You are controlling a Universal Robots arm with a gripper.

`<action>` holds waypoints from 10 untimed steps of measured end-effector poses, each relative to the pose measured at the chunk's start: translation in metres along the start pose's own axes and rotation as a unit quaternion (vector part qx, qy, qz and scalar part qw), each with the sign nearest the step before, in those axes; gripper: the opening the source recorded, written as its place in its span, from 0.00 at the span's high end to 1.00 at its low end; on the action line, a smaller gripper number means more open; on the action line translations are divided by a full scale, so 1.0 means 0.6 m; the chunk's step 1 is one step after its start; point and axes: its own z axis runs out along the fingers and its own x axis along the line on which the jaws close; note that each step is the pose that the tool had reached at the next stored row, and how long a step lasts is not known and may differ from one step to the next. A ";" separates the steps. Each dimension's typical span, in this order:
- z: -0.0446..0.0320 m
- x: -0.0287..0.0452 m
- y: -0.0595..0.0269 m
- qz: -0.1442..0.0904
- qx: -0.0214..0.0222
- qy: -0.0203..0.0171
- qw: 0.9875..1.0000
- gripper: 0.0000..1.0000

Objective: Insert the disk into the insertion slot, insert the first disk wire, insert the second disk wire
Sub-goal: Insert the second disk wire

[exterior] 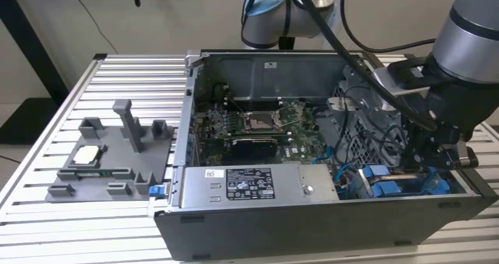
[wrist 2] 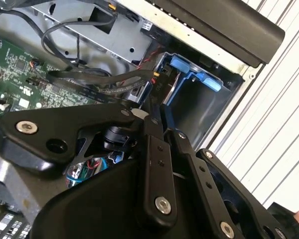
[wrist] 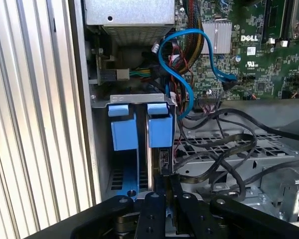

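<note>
disk: silver-grey hard drive in its bright blue plastic carrier frame (wrist: 139, 130), standing on edge down in the bay at the near corner of the case on the exterior view's right; its blue tabs also show in the exterior view (exterior: 390, 181) and in the second wrist view (wrist 2: 192, 73)

insertion slot: grey sheet-metal drive bay (wrist: 100, 149) of the case, and the blue carrier sits inside its walls

pincer: black two-finger pincer (wrist: 162, 186) right over the bay, fingers pressed together on a thin edge just beside the blue carrier; honestly can't make out what that edge is. In the exterior view the pincer (exterior: 427, 166) hangs at about the height of the case's top rim

wires: a blue flat data cable (wrist: 182, 74) loops from the green motherboard (wrist: 259, 55) toward the bay, and a bundle of black cables (wrist: 224, 149) lies over the perforated metal cage next to the pincer

power supply: grey box with a black-and-white sticker (exterior: 253, 185) along the near wall of the case, on the exterior view's left of the bay

case: open dark grey PC tower (exterior: 312, 232) lying on its side on the ribbed aluminium table (exterior: 93, 229)

off to the side: a grey plastic fixture tray (exterior: 109, 159) sits on the table on the exterior view's left of the case, well apart from the pincer
</note>
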 end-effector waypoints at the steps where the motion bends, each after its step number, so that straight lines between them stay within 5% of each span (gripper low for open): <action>1: 0.001 0.000 0.000 0.000 0.001 -0.001 1.000 0.84; 10: 0.009 -0.001 0.002 0.001 0.004 -0.001 1.000 0.84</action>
